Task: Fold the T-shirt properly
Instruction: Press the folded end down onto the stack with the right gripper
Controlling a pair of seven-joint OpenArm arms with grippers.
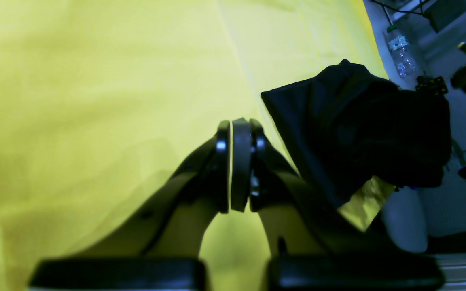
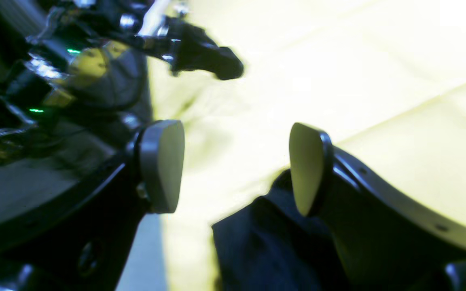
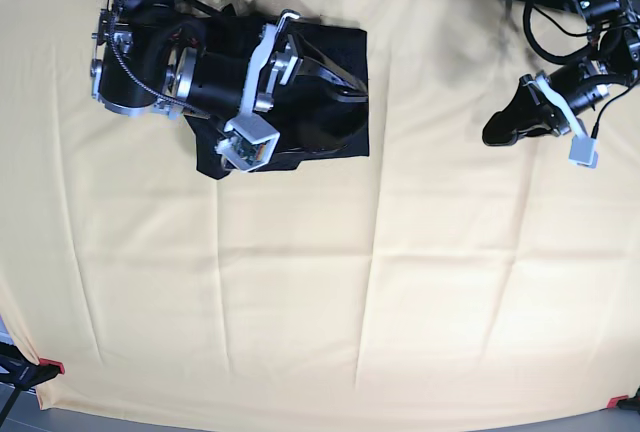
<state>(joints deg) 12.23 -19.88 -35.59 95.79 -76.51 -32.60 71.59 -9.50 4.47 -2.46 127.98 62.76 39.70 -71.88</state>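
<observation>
The T-shirt looks bunched and uneven, not yet neatly folded, on our worktop; right claw gapes above it, left claw pinched shut, empty.

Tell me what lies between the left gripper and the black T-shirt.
Only bare yellow tablecloth. The base view shows nothing else between the left gripper and the T-shirt.

Base view looks straight down; both wrist views sit close, sharing the tablecloth.
</observation>
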